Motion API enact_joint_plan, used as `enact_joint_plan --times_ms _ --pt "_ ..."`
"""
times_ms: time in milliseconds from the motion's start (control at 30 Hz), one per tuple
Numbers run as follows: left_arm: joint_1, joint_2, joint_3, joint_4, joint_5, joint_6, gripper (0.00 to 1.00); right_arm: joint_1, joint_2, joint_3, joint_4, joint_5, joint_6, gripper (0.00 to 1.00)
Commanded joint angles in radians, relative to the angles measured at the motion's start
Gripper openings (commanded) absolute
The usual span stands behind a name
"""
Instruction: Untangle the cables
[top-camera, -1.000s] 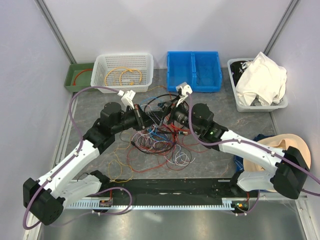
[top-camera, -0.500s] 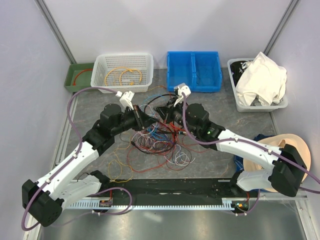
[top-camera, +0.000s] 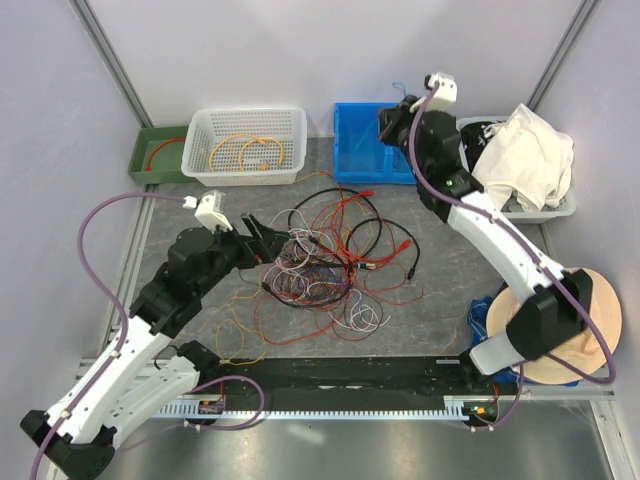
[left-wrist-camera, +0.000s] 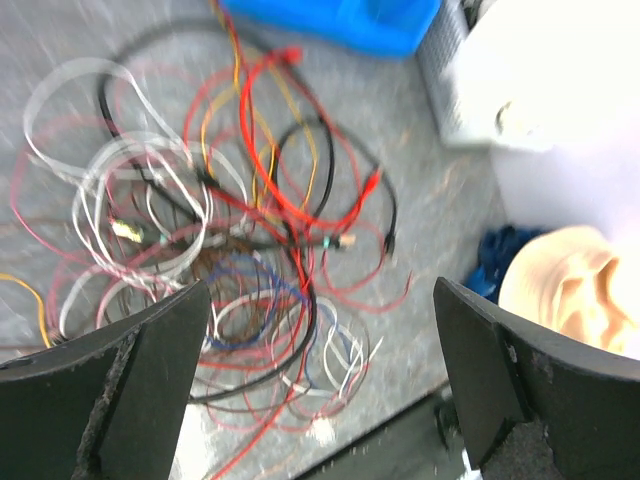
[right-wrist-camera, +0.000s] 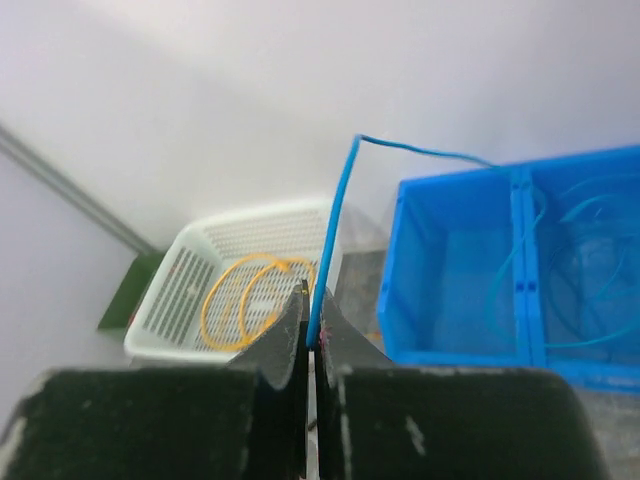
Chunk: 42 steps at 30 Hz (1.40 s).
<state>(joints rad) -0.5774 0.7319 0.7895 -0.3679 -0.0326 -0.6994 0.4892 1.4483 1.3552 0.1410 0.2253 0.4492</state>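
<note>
The cables (top-camera: 320, 262) lie in a loose jumble of red, white, black, orange and blue wires mid-table, blurred in the left wrist view (left-wrist-camera: 230, 230). My left gripper (top-camera: 263, 237) hovers at the pile's left edge, open, with nothing between its fingers (left-wrist-camera: 320, 290). My right gripper (top-camera: 386, 120) is raised over the blue bin (top-camera: 390, 150), well away from the pile. It is shut (right-wrist-camera: 312, 300) on a thin blue cable (right-wrist-camera: 332, 220) that rises from the jaws and bends right toward the bin.
A white basket (top-camera: 245, 125) with yellow cable loops (right-wrist-camera: 245, 295) and a green tray (top-camera: 152, 152) with an orange cable stand at the back left. A grey bin with white cloth (top-camera: 520, 165) stands back right. A tan hat (top-camera: 595, 300) lies right. A black strip (top-camera: 350, 375) runs along the front.
The right gripper shut on the blue cable and rose from the pile to above the blue bin. The left gripper opened and drew back left. The pile spread out.
</note>
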Motion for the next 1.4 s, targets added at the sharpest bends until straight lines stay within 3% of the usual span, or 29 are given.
enact_joint_plan --times_ms 0,267,567,867,1100,1267,1367 --pt "0.004 -0.061 -0.004 -0.016 -0.096 0.067 1.0 -0.073 0.165 0.203 -0.093 0.006 0.013 0.0" --pt "0.005 -0.052 0.001 -0.048 -0.105 0.103 1.0 -0.162 0.444 0.557 -0.205 0.04 -0.041 0.0" --pt "0.007 0.013 0.004 -0.055 -0.107 0.135 0.99 -0.242 0.651 0.806 -0.268 0.025 -0.034 0.0" --pt "0.008 0.101 0.03 -0.054 -0.092 0.135 1.0 -0.304 0.788 0.88 -0.27 -0.047 0.029 0.0" --pt "0.008 0.139 0.034 -0.043 -0.078 0.118 1.0 -0.33 0.853 0.834 -0.259 -0.07 0.039 0.0" --pt "0.008 0.155 0.03 -0.042 -0.066 0.106 0.99 -0.351 0.889 0.822 -0.314 -0.02 0.068 0.01" --pt "0.007 0.152 0.031 -0.04 -0.062 0.104 0.99 -0.371 0.906 0.843 -0.356 0.014 0.081 0.06"
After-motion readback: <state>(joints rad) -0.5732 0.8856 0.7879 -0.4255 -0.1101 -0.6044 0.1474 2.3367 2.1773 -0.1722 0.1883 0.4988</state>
